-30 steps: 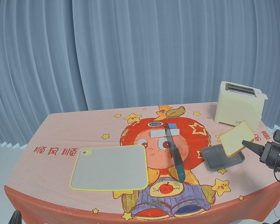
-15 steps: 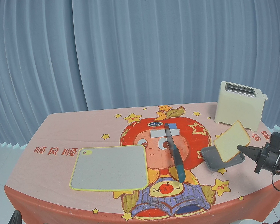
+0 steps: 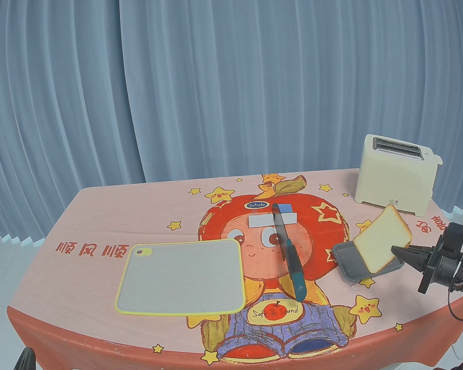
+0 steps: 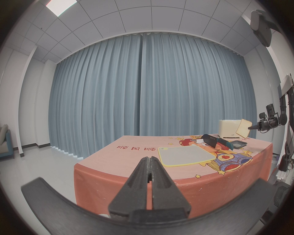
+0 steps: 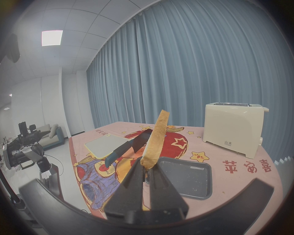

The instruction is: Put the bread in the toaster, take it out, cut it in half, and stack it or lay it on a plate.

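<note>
Having tipped the bread slice from a flatter lie to nearly upright, I keep my right gripper clamped on its lower corner, over the grey tray, ready for the toaster beyond.

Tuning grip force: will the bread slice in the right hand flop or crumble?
Probably stiff: the bread stands nearly upright from the right hand without sagging. Likely light, since a pinch at one edge carries it. Perhaps crushable where pinched.
</note>
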